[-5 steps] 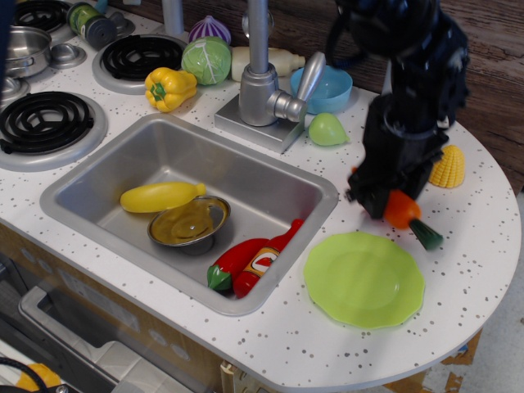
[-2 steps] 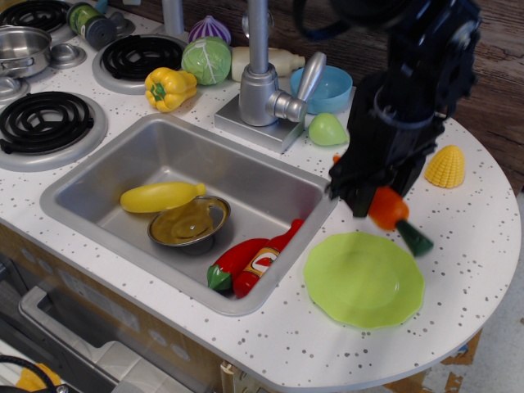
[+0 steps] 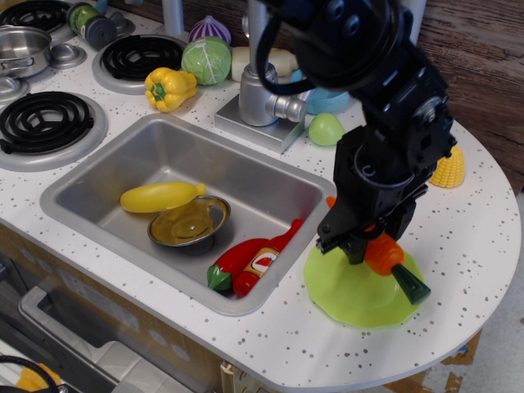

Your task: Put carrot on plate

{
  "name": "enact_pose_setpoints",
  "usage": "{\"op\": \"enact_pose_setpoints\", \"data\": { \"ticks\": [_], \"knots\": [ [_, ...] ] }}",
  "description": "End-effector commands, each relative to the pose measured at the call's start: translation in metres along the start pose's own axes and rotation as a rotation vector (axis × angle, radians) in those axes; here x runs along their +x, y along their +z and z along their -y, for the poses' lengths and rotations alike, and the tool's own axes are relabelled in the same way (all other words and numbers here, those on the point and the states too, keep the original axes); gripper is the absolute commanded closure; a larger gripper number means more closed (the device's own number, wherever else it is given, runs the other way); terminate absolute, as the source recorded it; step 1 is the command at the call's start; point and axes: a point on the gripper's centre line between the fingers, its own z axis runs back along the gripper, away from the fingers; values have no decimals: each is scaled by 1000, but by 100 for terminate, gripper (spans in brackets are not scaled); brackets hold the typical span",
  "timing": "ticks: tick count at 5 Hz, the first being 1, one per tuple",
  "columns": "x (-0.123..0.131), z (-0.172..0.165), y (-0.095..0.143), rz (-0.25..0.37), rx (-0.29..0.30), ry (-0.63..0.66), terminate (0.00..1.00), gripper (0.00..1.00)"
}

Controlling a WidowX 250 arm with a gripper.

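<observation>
The orange carrot (image 3: pixel 385 255) with its dark green stem end pointing lower right is held in my black gripper (image 3: pixel 358 239). The gripper is shut on the carrot's thick end and hangs low over the lime-green plate (image 3: pixel 352 291). The plate lies on the white speckled counter right of the sink. The arm hides the plate's far part and the rest of the carrot. I cannot tell whether the carrot touches the plate.
The sink (image 3: pixel 123 164) holds a yellow squash (image 3: pixel 161 196), a small metal bowl (image 3: pixel 189 223), a red ketchup bottle (image 3: pixel 266 258) and a chili pepper (image 3: pixel 231 264). The faucet (image 3: pixel 260 90), a light blue bowl (image 3: pixel 327 100), a green pear-like toy (image 3: pixel 327 128) and corn (image 3: pixel 449 168) stand behind.
The gripper has carried the carrot forward, from above the counter behind the plate to low over the plate.
</observation>
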Motion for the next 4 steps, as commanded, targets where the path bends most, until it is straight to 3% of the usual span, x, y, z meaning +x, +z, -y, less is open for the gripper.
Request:
{"op": "enact_pose_setpoints", "data": {
  "ticks": [1,2,3,4],
  "knots": [
    [-14,10,12,28,-101,-17,0,0],
    [-12,13,16,76,-131,-18,0,0],
    [-12,13,16,76,-131,-18,0,0],
    [-12,13,16,76,-131,-18,100,0]
  ]
}}
